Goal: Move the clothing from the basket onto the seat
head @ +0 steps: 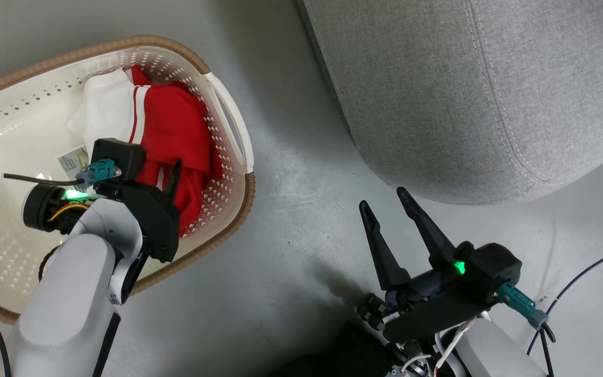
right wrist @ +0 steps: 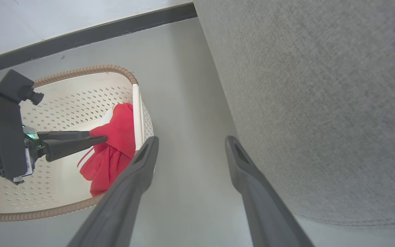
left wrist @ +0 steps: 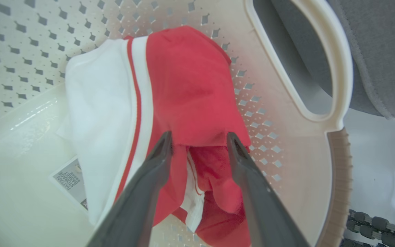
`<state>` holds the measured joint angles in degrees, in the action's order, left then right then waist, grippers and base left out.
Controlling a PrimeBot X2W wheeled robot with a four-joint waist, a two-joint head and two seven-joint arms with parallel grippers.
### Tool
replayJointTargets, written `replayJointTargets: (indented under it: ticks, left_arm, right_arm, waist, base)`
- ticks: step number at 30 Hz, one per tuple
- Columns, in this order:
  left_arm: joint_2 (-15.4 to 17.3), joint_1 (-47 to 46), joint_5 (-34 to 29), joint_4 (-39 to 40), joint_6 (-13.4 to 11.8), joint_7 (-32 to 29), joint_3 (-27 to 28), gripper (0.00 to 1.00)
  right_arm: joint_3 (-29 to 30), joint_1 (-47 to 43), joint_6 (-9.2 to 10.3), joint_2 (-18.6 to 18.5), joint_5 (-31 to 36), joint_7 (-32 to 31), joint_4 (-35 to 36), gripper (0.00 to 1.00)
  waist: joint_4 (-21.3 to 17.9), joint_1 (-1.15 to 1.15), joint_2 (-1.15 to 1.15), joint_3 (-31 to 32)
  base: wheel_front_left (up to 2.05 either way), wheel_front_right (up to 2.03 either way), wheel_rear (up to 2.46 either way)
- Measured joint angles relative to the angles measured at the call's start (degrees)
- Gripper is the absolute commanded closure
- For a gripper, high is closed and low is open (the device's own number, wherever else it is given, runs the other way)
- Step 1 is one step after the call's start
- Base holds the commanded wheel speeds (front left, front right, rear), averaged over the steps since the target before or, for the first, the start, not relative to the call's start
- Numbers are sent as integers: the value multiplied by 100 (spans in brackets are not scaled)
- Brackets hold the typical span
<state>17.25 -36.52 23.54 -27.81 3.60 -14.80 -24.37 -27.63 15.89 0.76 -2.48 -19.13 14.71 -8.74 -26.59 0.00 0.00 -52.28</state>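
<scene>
Partly hidden by its wrist, the left gripper (left wrist: 199, 135) stands spread astride the clothing (left wrist: 187, 79); right gripper (head: 381, 197) gapes.

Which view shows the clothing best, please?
The left wrist view: the clothing is close, white panel and stripe plain. The head view hides part behind the left gripper; the right wrist view, a small red bunch.
</scene>
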Motion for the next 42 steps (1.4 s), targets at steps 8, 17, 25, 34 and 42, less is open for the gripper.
replayJointTargets:
  ticks: [8, 17, 25, 34, 42]
  left_arm:
    - [-48, -71, 12, -71, 62, 87, -56, 52]
    - [-69, -117, 56, -131, 153, 193, -94, 77]
    - [-78, -142, 74, -198, 200, 308, -104, 100]
    - [-10, -120, 170, -242, 202, 626, 69, 100]
    - [-493, 14, 316, -296, 205, 1140, 15, 100]
  right_arm:
    - [42, -1, 32, 0, 0, 0, 5, 0]
    - [46, -2, 33, 1, 0, 0, 19, 0]
    - [63, 1, 33, 1, 0, 0, 19, 0]
    - [66, 270, -49, 1, 51, 0, -92, 0]
    - [637, 495, -130, -60, 214, 0, -385, 0]
  waist:
    - [7, 0, 0, -14]
    - [18, 0, 0, -27]
    - [27, 0, 0, -22]
    - [41, 0, 0, 73]
    - [239, 0, 0, 368]
  base:
    - [0, 0, 0]
    - [0, 0, 0]
    - [0, 0, 0]
    - [0, 0, 0]
    - [0, 0, 0]
